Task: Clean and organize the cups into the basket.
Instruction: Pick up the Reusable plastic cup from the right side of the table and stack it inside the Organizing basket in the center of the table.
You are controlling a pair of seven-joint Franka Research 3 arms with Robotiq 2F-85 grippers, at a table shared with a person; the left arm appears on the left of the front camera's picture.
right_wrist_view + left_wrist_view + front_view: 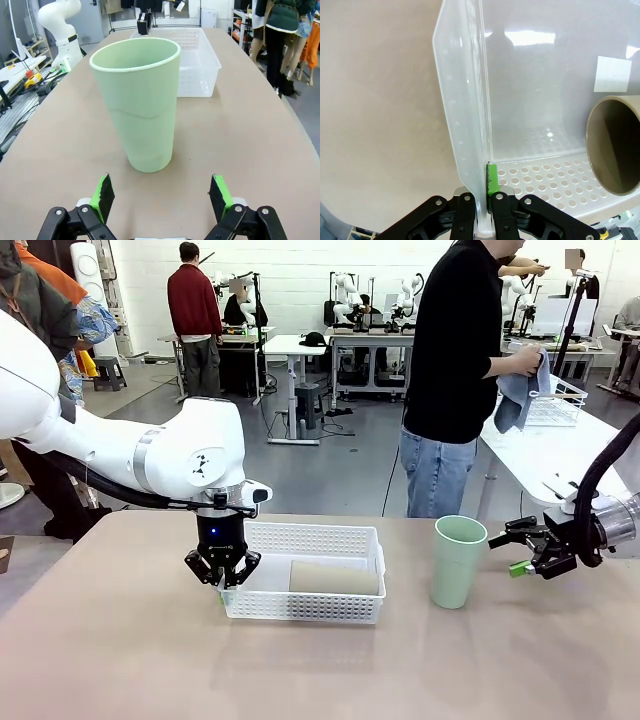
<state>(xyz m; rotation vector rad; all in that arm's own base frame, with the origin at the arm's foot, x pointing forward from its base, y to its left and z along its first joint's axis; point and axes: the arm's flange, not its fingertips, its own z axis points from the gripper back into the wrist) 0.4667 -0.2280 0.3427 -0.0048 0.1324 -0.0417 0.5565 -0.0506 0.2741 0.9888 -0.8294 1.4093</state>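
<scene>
One tan cup (334,577) already lies in the basket (300,606), its end wall pinched between the closed fingers of the left gripper (222,578), while the mint cup (137,100) stands upright just ahead of the wide-spread fingers of the right gripper (161,194), not yet grasped or stowed.

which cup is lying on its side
The tan-brown cup, lying inside the basket; the mint green cup stands upright on the table outside it.
</scene>
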